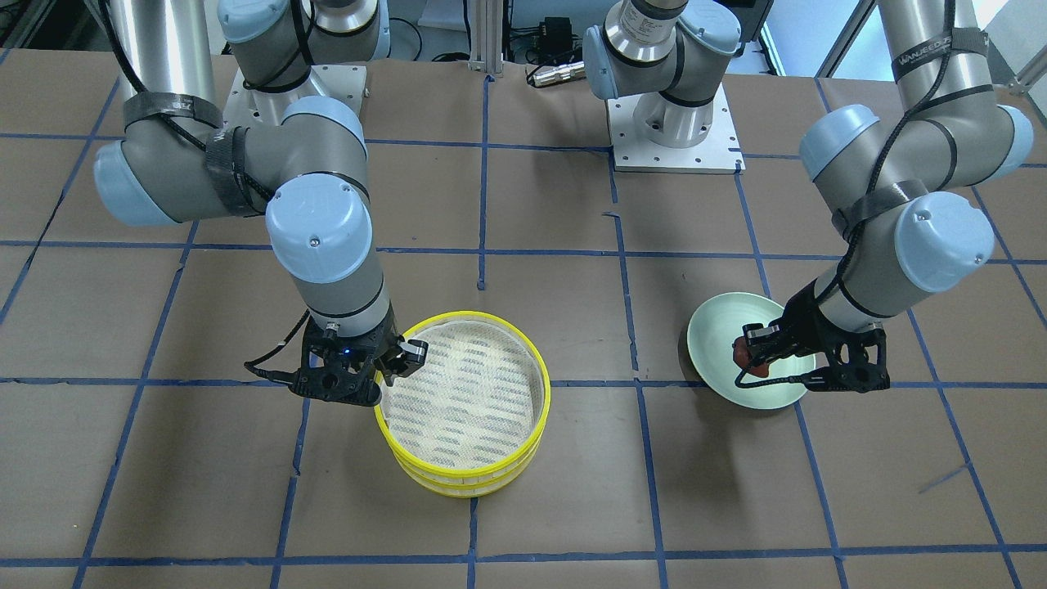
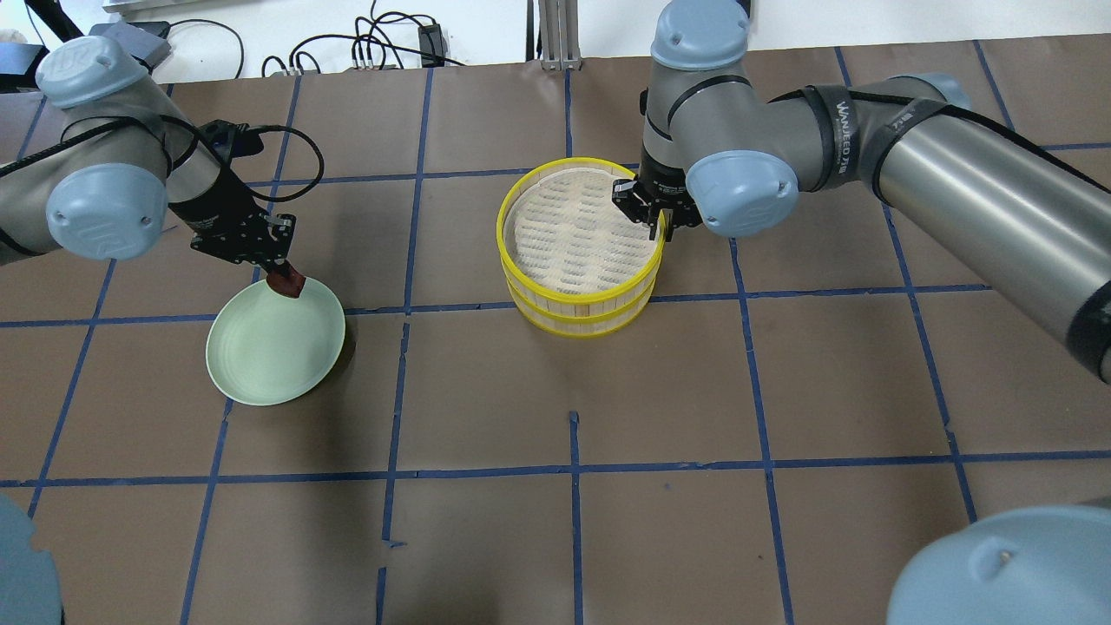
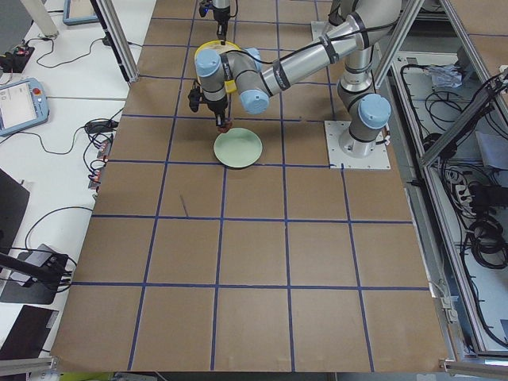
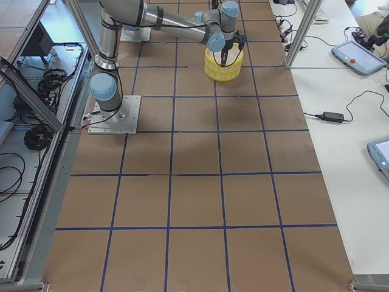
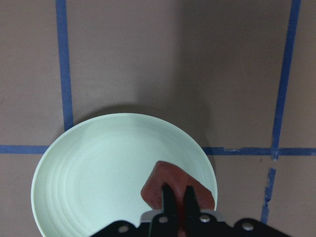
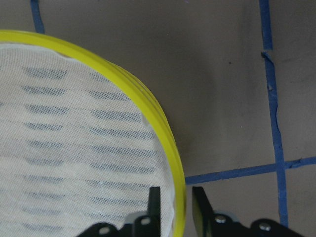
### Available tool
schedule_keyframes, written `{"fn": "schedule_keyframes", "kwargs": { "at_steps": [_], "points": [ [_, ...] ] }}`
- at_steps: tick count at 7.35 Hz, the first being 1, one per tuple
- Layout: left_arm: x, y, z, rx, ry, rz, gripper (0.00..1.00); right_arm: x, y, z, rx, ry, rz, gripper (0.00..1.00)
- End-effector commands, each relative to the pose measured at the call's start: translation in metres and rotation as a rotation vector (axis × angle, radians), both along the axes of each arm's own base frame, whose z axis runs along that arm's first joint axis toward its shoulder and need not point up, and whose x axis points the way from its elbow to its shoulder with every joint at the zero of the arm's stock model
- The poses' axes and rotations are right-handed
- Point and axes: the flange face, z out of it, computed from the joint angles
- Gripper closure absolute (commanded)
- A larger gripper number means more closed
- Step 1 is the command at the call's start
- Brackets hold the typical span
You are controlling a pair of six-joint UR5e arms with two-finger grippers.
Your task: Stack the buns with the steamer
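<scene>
Largest first: a brown paper-covered table [image 2: 781, 391], gridded with blue tape [image 2: 573, 469]. Over it, reaching in from opposite sides of the steamer [image 2: 577, 308], the right arm [image 2: 955, 174] and the left arm [image 2: 104, 208].

Already stacked, by the look of it: two yellow-rimmed tiers, one on the other, with the top tier [image 1: 462, 384] showing bare white mesh and no bun on it. Well apart from the steamer, on the left arm's side, a pale green plate [image 2: 260, 373].

At the steamer's rim, on the side away from the plate, the right gripper [image 6: 177, 197]. Set astride the yellow edge, one finger inside and one outside, narrowly spread with a sliver of gap each side, so apparently not clamped. Out on the plate's side of the steamer, the left gripper [image 5: 178, 197], pinched narrow on the dark reddish-brown bun [image 5: 158, 185] over the plate's rim. Lifted clear, not resting there.

No white bun to be seen in any view. Perhaps shut away in the steamer's lower tier, but impossible to confirm.

Judged done: tiers joined. Judged left: carrying the brown bun across to the steamer and setting it on the top mesh.

In the way, chiefly the right gripper and its wrist crowding the steamer's far side, worth minding on the drop. Beyond the steamer, past the table edge, loose cables [image 2: 382, 43], no part of the job.
</scene>
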Motion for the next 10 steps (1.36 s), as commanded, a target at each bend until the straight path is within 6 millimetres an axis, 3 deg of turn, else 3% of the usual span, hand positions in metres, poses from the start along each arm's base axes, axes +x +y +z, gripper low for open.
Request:
{"fn": "schedule_keyframes", "kwargs": {
  "at_steps": [1, 2, 3, 4, 5, 6, 7, 8, 9, 10],
  "points": [
    [0.001, -0.003, 0.001, -0.003, -0.001, 0.002, 1.00, 0.000, 0.001, 0.004, -0.002, -0.001, 0.004, 0.50],
    [0.000, -0.008, 0.007, -0.013, -0.014, 0.020, 1.00, -0.002, 0.002, 0.014, -0.013, -0.005, 0.006, 0.42],
    [-0.034, -0.016, 0.035, -0.025, -0.023, 0.030, 1.00, -0.010, 0.014, 0.049, -0.032, -0.005, 0.020, 0.34],
    [-0.080, -0.028, 0.069, -0.028, -0.047, 0.047, 1.00, -0.031, 0.029, 0.083, -0.011, 0.000, 0.050, 0.27],
    [-0.109, -0.033, 0.101, -0.029, -0.048, 0.094, 1.00, -0.064, 0.045, 0.120, -0.003, -0.009, 0.002, 0.20],
    [-0.149, -0.030, 0.118, -0.051, -0.046, 0.108, 1.00, -0.088, 0.068, 0.154, 0.015, -0.008, 0.050, 0.13],
    [-0.202, -0.017, 0.123, -0.055, -0.044, 0.135, 0.99, -0.116, 0.083, 0.174, 0.029, -0.004, 0.064, 0.08],
    [-0.265, 0.003, 0.123, -0.059, -0.020, 0.151, 0.99, -0.123, 0.094, 0.188, 0.064, -0.008, 0.060, 0.01],
    [-0.310, 0.018, 0.121, -0.058, 0.033, 0.161, 0.99, -0.124, 0.098, 0.189, 0.087, -0.021, 0.058, 0.00],
    [-0.339, 0.030, 0.115, -0.035, 0.069, 0.173, 0.98, -0.124, 0.096, 0.188, 0.083, -0.044, 0.056, 0.00]
  ]
}}
